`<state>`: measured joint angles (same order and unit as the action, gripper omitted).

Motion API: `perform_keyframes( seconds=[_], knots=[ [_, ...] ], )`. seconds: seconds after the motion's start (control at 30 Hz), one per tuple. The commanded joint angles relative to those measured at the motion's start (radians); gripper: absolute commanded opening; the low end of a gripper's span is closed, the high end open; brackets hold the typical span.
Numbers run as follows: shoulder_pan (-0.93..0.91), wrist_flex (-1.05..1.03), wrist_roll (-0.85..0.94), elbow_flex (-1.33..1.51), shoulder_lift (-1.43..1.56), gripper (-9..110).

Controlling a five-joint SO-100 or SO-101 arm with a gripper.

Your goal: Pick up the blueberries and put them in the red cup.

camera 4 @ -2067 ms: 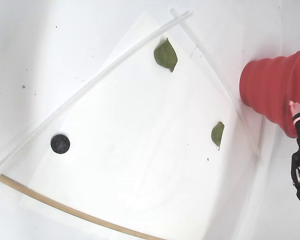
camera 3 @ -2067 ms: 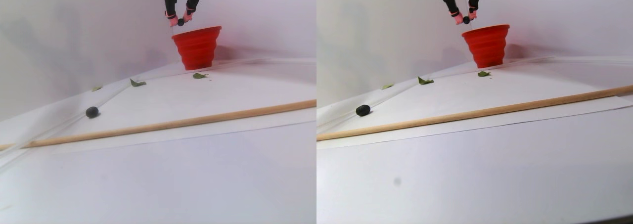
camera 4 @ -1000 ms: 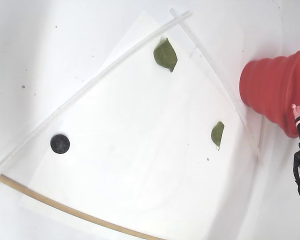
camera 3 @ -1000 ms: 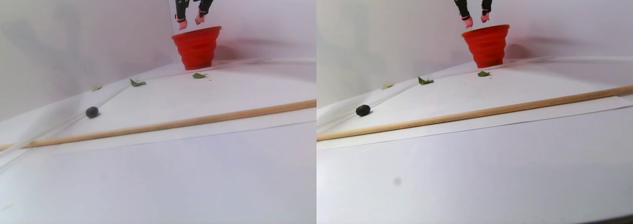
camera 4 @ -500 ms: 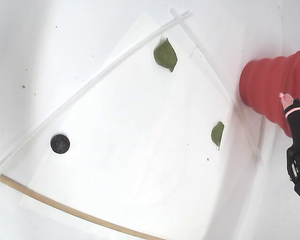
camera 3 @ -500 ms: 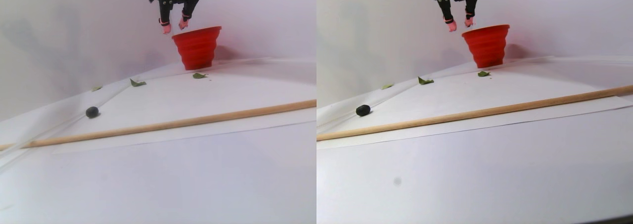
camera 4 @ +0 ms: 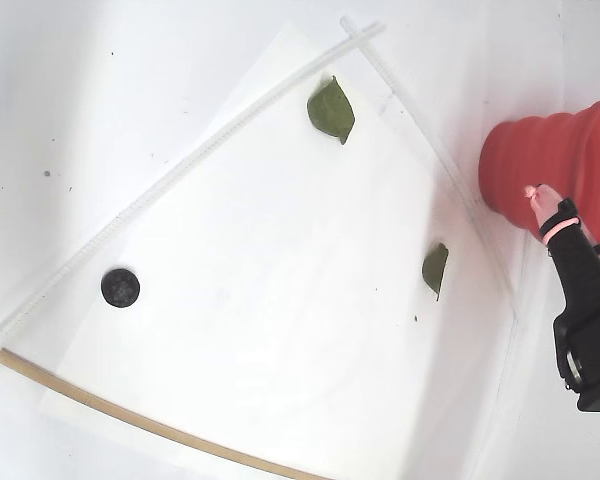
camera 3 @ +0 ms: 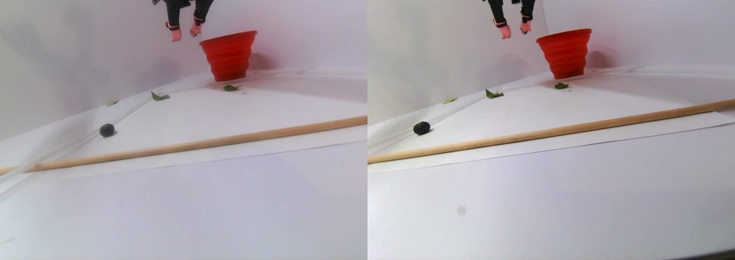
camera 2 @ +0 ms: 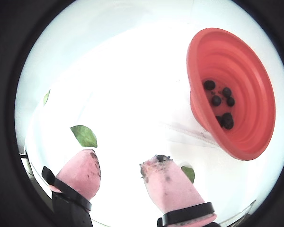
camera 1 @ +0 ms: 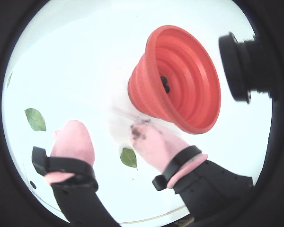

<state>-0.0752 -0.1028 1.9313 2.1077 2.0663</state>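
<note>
Blueberries lie inside the red cup; another berry sits well apart from it. Beside the cup, the pink fingers hang released, empty.

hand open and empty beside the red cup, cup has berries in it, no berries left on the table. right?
Not quite: one berry is still on the table, by the wooden stick in the fixed view. The rest holds: the hand is open and empty beside the red cup, and berries lie inside it in a wrist view.
</note>
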Motion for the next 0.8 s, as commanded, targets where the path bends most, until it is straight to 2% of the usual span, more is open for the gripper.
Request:
perform_keyframes(
  seconds=[0.0,0.3,0.77],
  knots=[
    [0.037,-0.015,0.014,-0.006,0.130,17],
    [0.086,-0.127,0.035,0.071,0.201,17],
    [0.167,-0.179,0.112,0.224,0.261,16]
  ],
)
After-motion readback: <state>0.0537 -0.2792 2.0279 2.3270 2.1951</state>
